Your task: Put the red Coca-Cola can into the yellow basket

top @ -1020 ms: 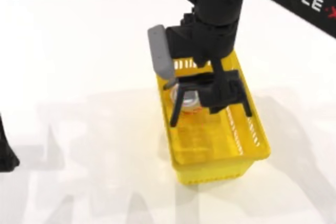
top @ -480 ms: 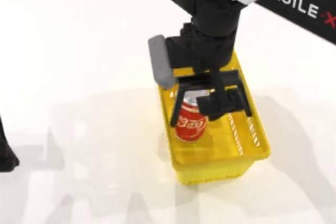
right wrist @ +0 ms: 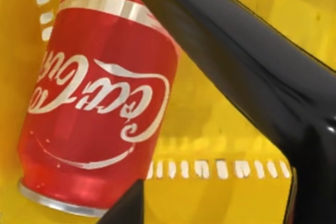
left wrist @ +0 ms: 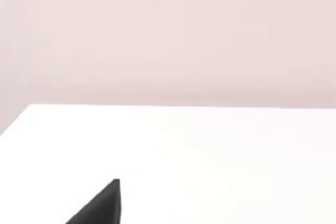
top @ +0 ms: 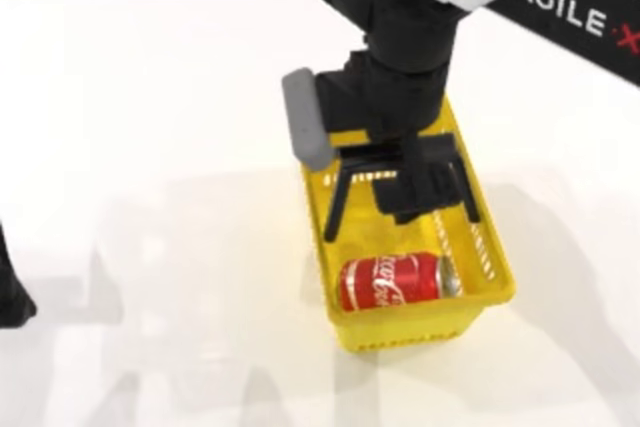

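The red Coca-Cola can [top: 390, 281] lies on its side on the floor of the yellow basket [top: 490, 257], at the end nearest the table's front, silver top towards the right. In the right wrist view the can [right wrist: 100, 103] rests free on the yellow floor, below one fingertip [right wrist: 128, 208]. My right gripper [top: 412, 205] hangs open over the basket's middle, above the can and apart from it. The basket's black handle [top: 336, 202] stands raised around the gripper. My left arm [top: 10, 297] is parked at the table's left edge.
The basket stands right of centre on the white table [top: 150, 147]. The right arm's black links [top: 400, 27] reach in from the back right and cover the basket's far end. The left wrist view shows only bare table [left wrist: 210, 156], a pale wall and a black gripper fingertip.
The can left the right gripper: one second ago it sat between the fingers, half a second ago it stood tilted below them, and now it lies flat at the basket's near end.
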Controlling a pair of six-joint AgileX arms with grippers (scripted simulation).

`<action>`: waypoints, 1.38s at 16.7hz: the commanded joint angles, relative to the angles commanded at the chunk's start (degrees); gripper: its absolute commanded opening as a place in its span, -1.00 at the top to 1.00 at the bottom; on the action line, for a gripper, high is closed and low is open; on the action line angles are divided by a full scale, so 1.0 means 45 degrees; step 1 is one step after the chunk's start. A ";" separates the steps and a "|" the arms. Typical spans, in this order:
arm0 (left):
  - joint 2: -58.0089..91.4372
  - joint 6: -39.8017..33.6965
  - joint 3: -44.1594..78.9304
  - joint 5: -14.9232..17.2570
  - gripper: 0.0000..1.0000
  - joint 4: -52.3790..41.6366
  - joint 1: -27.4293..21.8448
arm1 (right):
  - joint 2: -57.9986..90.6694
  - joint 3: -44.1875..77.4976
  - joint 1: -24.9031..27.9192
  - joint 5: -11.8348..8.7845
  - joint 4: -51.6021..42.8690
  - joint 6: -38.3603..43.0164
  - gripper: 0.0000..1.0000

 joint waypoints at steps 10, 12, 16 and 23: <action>0.0000 0.0000 0.0000 0.0000 -1.00 0.0000 0.0000 | 0.0000 0.0000 0.0000 0.0000 0.0000 0.0000 1.00; 0.0000 0.0000 0.0000 0.0000 -1.00 0.0000 0.0000 | 0.0000 0.0000 0.0000 0.0000 0.0000 0.0000 1.00; 0.0000 0.0000 0.0000 0.0000 -1.00 0.0000 0.0000 | 0.0000 0.0000 0.0000 0.0000 0.0000 0.0000 1.00; 0.0000 0.0000 0.0000 0.0000 -1.00 0.0000 0.0000 | 0.0000 0.0000 0.0000 0.0000 0.0000 0.0000 1.00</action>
